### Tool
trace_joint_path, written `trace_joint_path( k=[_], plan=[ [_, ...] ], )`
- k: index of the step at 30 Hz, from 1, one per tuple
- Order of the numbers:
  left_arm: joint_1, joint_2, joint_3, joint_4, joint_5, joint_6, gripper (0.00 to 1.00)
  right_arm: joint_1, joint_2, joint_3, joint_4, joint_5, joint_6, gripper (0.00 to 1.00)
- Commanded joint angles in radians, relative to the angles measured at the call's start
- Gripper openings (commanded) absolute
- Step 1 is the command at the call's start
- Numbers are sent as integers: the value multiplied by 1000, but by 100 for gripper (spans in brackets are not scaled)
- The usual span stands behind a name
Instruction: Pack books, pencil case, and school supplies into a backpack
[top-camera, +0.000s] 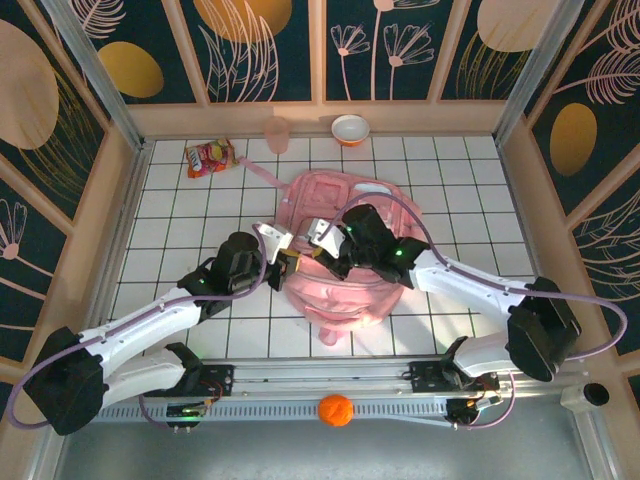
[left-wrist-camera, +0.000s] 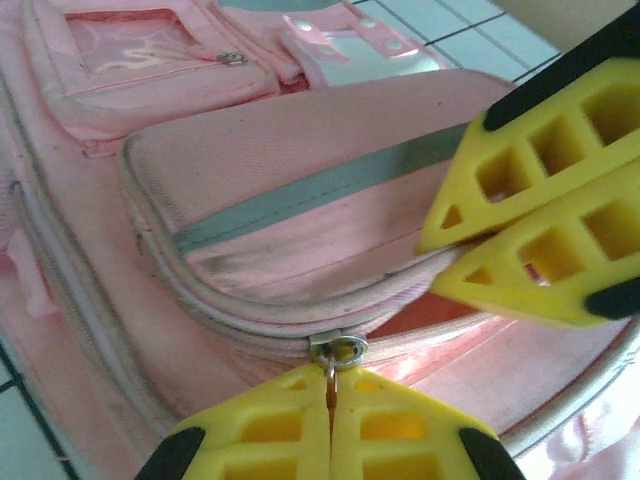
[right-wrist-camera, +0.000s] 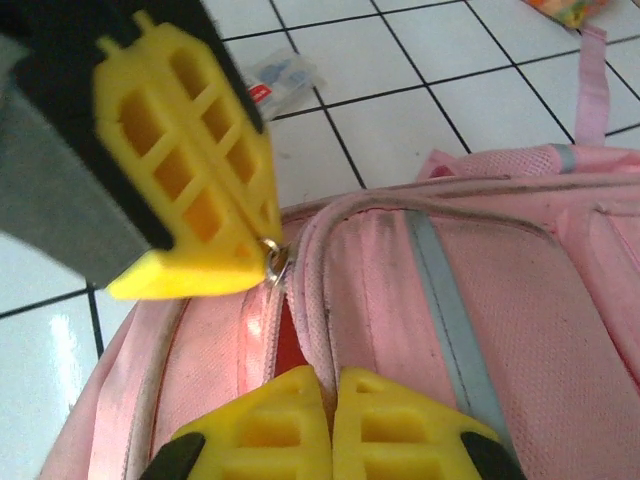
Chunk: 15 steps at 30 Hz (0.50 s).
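Observation:
The pink backpack (top-camera: 350, 205) lies flat mid-table, front pocket (left-wrist-camera: 300, 200) up. My left gripper (left-wrist-camera: 332, 375) is shut on the metal zip pull (left-wrist-camera: 338, 350) at the edge of that pocket. A short way along the same zip, my right gripper (right-wrist-camera: 333, 378) is shut on the backpack's piped zip edge. Between the two the zip stands parted, with red lining (right-wrist-camera: 285, 340) in the gap. From above, both grippers (top-camera: 284, 262) (top-camera: 325, 258) meet over the bag's left side. A small clear plastic packet lies on a white tile beyond the bag. Books and school supplies are out of view.
A red-and-yellow snack packet (top-camera: 208, 157) lies at the far left near the back wall, with a pink cup (top-camera: 277, 133) and an orange bowl (top-camera: 350, 128) along the back edge. An orange ball (top-camera: 336, 410) sits on the rail between the arm bases.

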Motion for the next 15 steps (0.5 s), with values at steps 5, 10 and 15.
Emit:
trace_joint_path(
  k=[5,10,15],
  plan=[
    [28,-17,20,-7,-134,124,0,-94,-162,-25,-160,-257,-258,0],
    [44,-18,12,23,-151,162,0,-137,-171,0,-305,-321,-395,0],
    [46,21,23,55,-117,178,0,-169,-183,21,-339,-414,-437,0]
  ],
)
